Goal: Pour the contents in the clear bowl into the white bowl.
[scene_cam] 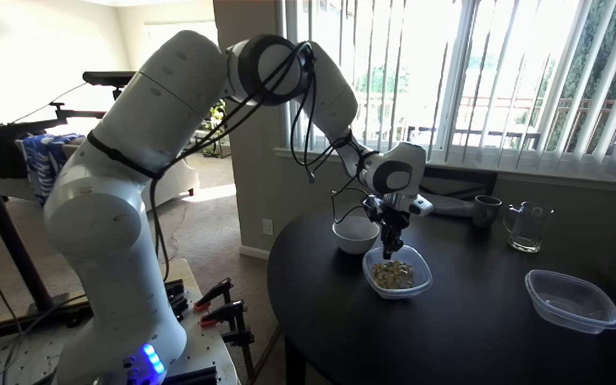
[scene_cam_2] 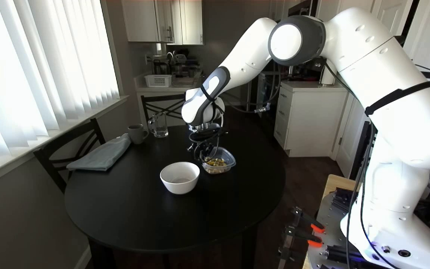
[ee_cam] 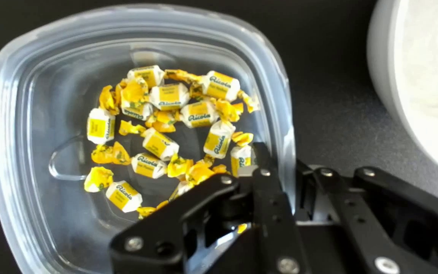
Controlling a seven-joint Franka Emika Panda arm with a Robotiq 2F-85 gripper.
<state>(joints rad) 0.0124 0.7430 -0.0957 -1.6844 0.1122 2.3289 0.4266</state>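
The clear bowl is a rounded-square see-through container (ee_cam: 8,114) on the dark table; it also shows in both exterior views (scene_cam: 421,270) (scene_cam_2: 230,158). The contents, several candies in yellow and white wrappers (ee_cam: 169,97), lie on its floor and look like tan bits in an exterior view (scene_cam: 392,275). The white bowl (scene_cam_2: 179,182) stands close beside it, partly seen in the wrist view (ee_cam: 390,83). My gripper (ee_cam: 285,161) straddles the wall on the white bowl's side, one finger inside and one outside, and looks shut on it. The fingers hide part of the wall and some candies.
Another clear container (scene_cam: 570,305) stands across the black round table (scene_cam_2: 144,220). A glass mug (scene_cam: 528,230), a grey mug (scene_cam_2: 136,133) and a folded cloth (scene_cam_2: 101,154) stand toward the window side. Chairs (scene_cam_2: 69,149) touch the table's surroundings.
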